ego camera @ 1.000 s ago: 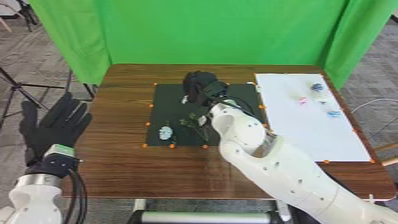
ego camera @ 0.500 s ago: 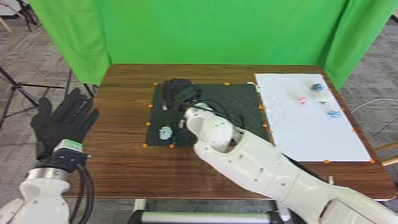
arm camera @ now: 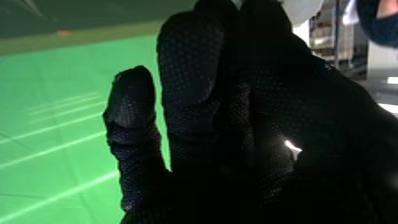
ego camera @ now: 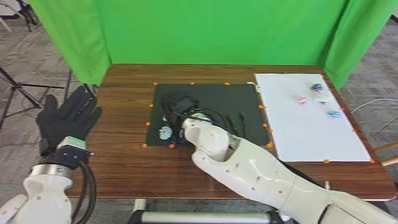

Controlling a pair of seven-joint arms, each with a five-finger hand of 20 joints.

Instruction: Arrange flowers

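Over the left part of the dark mat (ego camera: 218,95), my right hand (ego camera: 178,104) has a small pale flower (ego camera: 165,119) at its fingertips in the head view. Just below it lies a light blue flower (ego camera: 165,132). In the right wrist view the black right hand (arm camera: 200,115) has its thumb a little apart from its fingers, with a pale patch (arm camera: 304,9) by the tips. Some dark stems (ego camera: 236,122) lie on the mat beside the forearm. My left hand (ego camera: 69,117) is open, off the table's left edge.
On the white board (ego camera: 311,140) at the right are a blue flower (ego camera: 317,87), a pink flower (ego camera: 303,100) and a light blue flower (ego camera: 333,114). Orange markers line the mat's edges. A green curtain (ego camera: 213,32) hangs behind the table.
My right hand has moved left and then nearer across the mat, the small pale flower going with it. My left hand has shifted slightly to the right.
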